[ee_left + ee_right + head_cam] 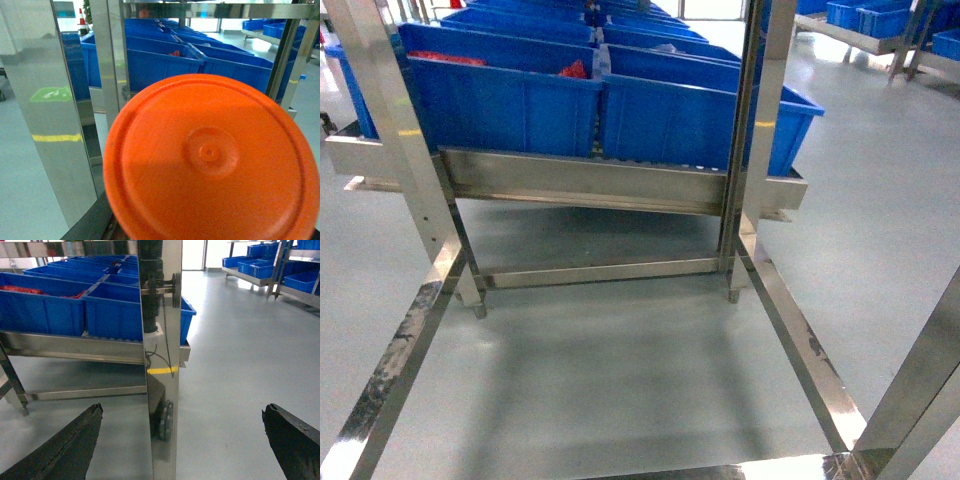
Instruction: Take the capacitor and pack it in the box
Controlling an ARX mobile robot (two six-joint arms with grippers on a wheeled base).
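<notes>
Under and around the steel rack (620, 185), bare grey floor (620, 370). On the rack's shelf, rows of blue bins (520, 105), red bits lying in some. No pink box anywhere on or near the rack in any view.

Facing the rack in the left wrist view, fills most of the frame: an orange round face (210, 160) with a raised centre boss, probably the capacitor seen end-on. If so, long axis running straight away from the camera toward the rack, flat end turned back at the lens.

Left hand (95, 226): only a dark edge below the orange face; clenched on it. Right hand (182, 409): spread wide beside a rack upright, nothing between the fingers (75, 440).

Looks like the carrying step, pick likely done. Next calls for finding the box away from the rack, then lowering the capacitor in.
</notes>
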